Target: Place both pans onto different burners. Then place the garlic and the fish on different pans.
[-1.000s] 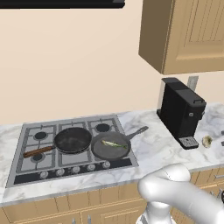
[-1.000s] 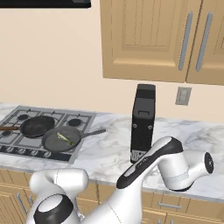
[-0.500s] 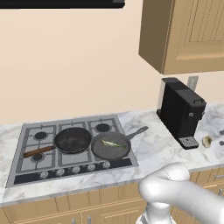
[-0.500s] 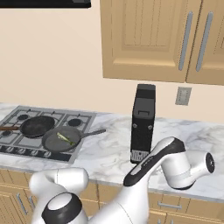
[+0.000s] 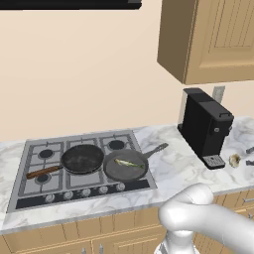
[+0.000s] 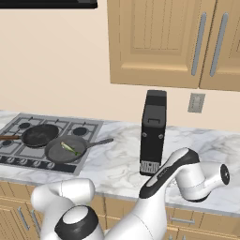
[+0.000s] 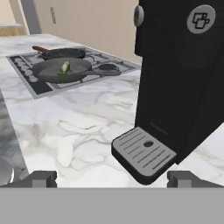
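Note:
The black pan with a wooden handle sits on the cooktop's middle burner. Beside it, the grey pan rests over the right front burner and holds the fish. The same pans show in the hand view, black pan behind grey pan, with the fish inside. The garlic lies on the counter just right of the coffee machine. My gripper is open and empty, low over the counter to the machine's right, facing its drip tray. Its dark tips show at the gripper, just right of the garlic.
A tall black coffee machine stands between the cooktop and my hand, with its drip tray jutting out. Free burners remain on the left and back. Wall cabinets hang above. Marble counter stretches toward the pans.
The arm's lower links have shifted slightly. The pans, fish and garlic have stayed put and the gripper has stayed open.

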Robot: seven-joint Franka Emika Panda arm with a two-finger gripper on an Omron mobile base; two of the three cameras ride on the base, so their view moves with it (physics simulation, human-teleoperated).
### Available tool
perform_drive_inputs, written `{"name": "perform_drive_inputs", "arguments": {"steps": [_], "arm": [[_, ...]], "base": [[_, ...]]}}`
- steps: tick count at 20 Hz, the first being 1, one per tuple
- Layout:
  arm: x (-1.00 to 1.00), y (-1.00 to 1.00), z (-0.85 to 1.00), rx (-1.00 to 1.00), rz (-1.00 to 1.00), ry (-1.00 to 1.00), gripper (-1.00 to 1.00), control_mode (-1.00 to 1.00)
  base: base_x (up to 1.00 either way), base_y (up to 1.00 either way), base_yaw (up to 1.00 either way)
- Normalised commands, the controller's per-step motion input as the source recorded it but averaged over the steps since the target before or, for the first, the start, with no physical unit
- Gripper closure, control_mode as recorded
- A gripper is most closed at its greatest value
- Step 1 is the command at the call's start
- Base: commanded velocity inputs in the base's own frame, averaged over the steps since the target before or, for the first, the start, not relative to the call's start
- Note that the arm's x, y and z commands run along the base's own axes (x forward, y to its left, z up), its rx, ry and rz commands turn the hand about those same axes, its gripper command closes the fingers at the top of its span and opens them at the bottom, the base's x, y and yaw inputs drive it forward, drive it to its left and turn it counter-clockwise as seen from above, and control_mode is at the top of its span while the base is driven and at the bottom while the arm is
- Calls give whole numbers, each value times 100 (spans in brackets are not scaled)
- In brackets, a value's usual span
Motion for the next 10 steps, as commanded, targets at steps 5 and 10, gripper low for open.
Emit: {"name": "perform_drive_inputs", "arguments": {"steps": [5,10], "arm": [[20,-14,-20,0,0,1,-100,-100],[22,-14,-18,0,0,0,-100,-100]], "base": [[0,0,0],[0,0,0]]}}
